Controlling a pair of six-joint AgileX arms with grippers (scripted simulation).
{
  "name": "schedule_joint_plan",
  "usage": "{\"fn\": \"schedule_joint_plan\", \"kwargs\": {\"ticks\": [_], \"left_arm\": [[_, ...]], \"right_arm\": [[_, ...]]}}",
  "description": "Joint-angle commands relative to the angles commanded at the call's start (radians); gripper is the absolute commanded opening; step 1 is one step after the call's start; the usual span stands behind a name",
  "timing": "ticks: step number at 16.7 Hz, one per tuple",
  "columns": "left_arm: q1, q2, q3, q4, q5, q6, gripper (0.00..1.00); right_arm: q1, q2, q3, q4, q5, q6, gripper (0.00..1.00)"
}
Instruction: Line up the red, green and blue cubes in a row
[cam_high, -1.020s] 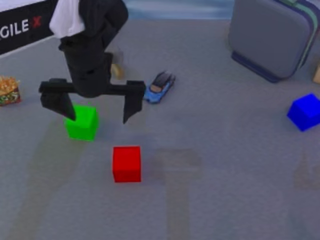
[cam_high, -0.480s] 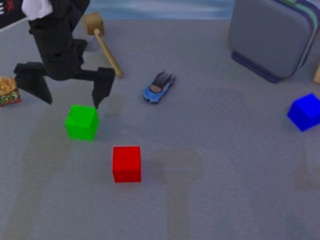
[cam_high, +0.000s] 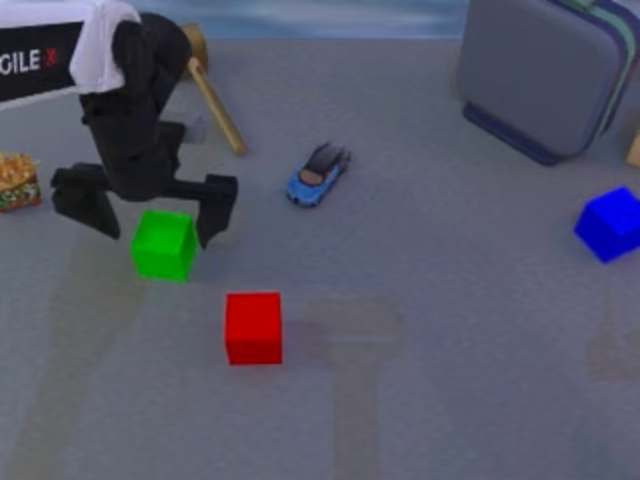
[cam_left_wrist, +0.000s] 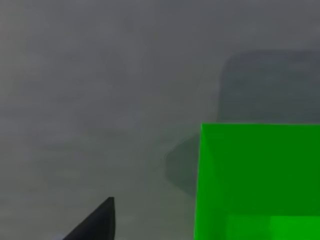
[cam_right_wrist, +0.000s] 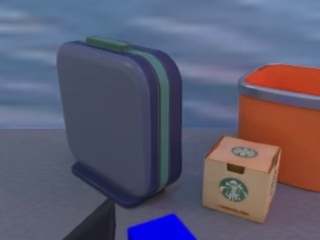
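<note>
Over the bench's left side I am holding my left pincer spread wide above the green cube, judging a straight descent and squeeze come next.

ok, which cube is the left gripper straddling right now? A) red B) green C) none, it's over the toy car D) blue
B: in the top view the left gripper hangs open with a finger on either side of the green cube, while the red cube and blue cube sit apart from it.
</note>
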Motion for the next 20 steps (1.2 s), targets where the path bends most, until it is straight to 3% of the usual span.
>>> {"fn": "schedule_joint_plan", "kwargs": {"ticks": [7, 20], "left_arm": [[0.001, 0.039, -0.065, 0.094, 0.000, 0.002, 1.00], [0.001, 0.039, -0.065, 0.094, 0.000, 0.002, 0.02]], "right_arm": [[0.000, 0.000, 0.000, 0.000, 0.000, 0.000, 1.00], [0.000, 0.000, 0.000, 0.000, 0.000, 0.000, 1.00]]}}
